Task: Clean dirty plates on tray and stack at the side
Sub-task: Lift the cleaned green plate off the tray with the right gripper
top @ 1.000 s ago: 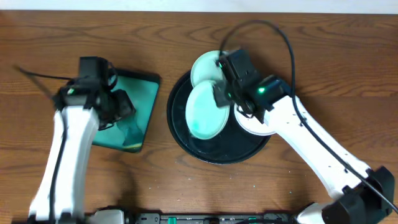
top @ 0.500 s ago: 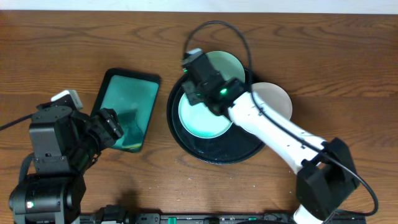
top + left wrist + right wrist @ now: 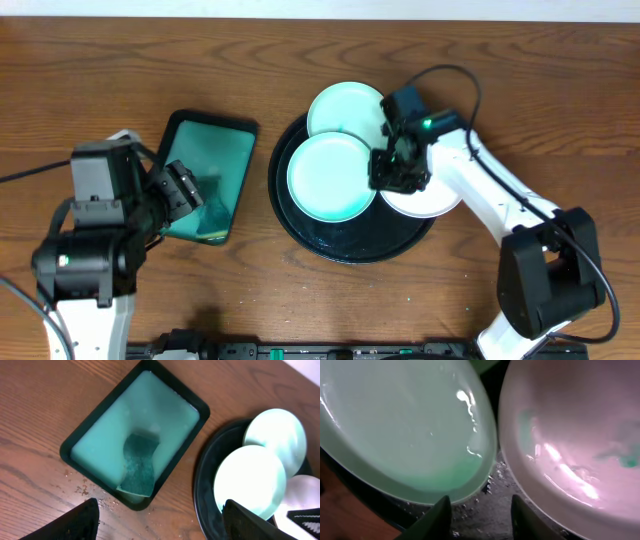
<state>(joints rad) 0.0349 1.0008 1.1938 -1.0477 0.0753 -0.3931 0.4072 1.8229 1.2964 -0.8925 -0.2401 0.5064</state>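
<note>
The round black tray (image 3: 350,240) holds a pale mint plate (image 3: 333,177) at its middle. A second mint plate (image 3: 345,110) lies on its far rim, and a white plate (image 3: 432,200) lies on its right rim. My right gripper (image 3: 398,170) hovers low over the gap between the middle plate (image 3: 405,430) and the white plate (image 3: 575,435). Its jaws (image 3: 479,520) are open and empty above the wet tray floor (image 3: 485,505). My left gripper (image 3: 180,195) is open and empty (image 3: 160,510) over the teal tray's left edge.
A rectangular teal tray (image 3: 175,225) with a dark rim lies left of the black tray. It holds a dark teal sponge (image 3: 140,462). Crumbs lie on the wood (image 3: 82,491) in front of it. The right arm's cable (image 3: 450,75) loops above the plates.
My right gripper has moved from the tray's upper left to the right, down between the middle plate and the white plate. The left arm has shifted a little over the teal tray's left edge.
</note>
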